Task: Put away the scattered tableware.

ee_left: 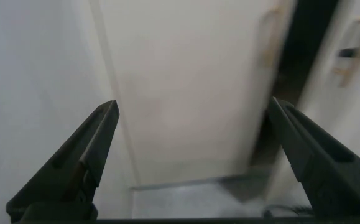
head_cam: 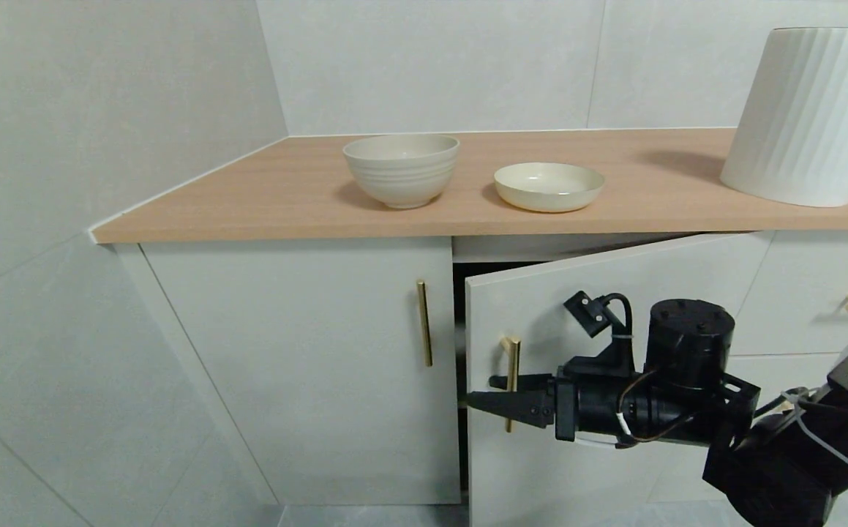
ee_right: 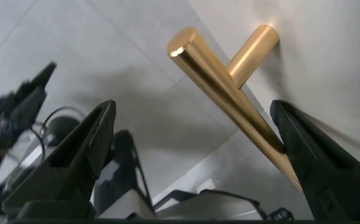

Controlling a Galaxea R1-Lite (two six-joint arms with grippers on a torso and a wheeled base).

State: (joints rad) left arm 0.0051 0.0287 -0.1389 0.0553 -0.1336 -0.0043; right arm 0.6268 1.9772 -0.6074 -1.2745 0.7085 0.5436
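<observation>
So, the right gripper [head_cam: 483, 391] is sitting at the gold handle [head_cam: 511, 355] of the right-hand cupboard door [head_cam: 541, 468], which is hanging partly open. Its fingers are spread with the bar running between them, not pinching it. That's the bit I'm worrying about: if it's pulling on a loose hook like that, the bar could be slipping out sideways and the door swinging shut, or the door could be catching on the arm as it's coming round. The left gripper [ee_left: 192, 106] is also gaping wide, holding nothing, facing what's probably the closed left door [head_cam: 299, 366], though that view is blurry. The tableware is waiting up on the wooden countertop [head_cam: 248, 197]: a deep ribbed bowl [head_cam: 402, 170] and a shallow dish [head_cam: 549, 187] just beside it, both looking empty. The cupboard gap [head_cam: 460, 315] is showing dark, so I can't tell what's inside. A white ribbed tub [head_cam: 808, 113] is standing well off to the right.
</observation>
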